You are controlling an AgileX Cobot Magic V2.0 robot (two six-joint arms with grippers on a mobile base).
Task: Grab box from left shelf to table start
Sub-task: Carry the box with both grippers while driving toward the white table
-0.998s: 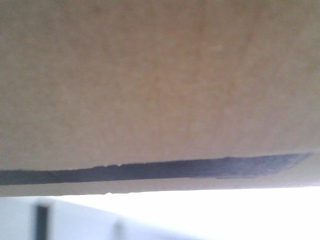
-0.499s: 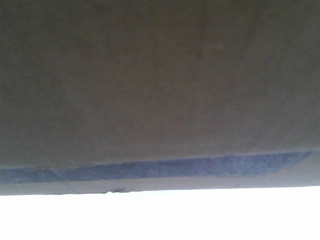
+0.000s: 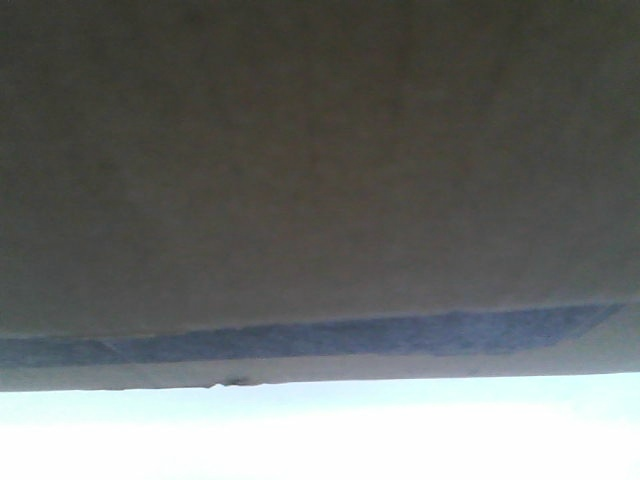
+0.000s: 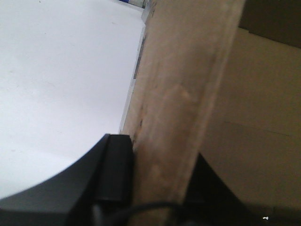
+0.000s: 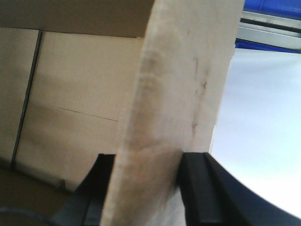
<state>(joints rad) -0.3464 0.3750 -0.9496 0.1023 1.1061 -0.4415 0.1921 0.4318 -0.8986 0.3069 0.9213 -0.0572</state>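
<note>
Exterior front-facing view: the box [image 3: 320, 170] fills nearly the whole frame, dark and blurred, with a grey-blue tape strip [image 3: 330, 338] along its lower edge and a bright white table [image 3: 320, 430] at 6 o'clock. In the left wrist view, the left gripper [image 4: 157, 153] is clamped on an upright cardboard wall of the box, one black finger [image 4: 115, 165] on each side, with the table at 10 o'clock. The right gripper [image 5: 148, 165] pinches another wall the same way. A silver rail [image 5: 268, 34] shows at 2 o'clock. Whether the box touches the table cannot be told.
</note>
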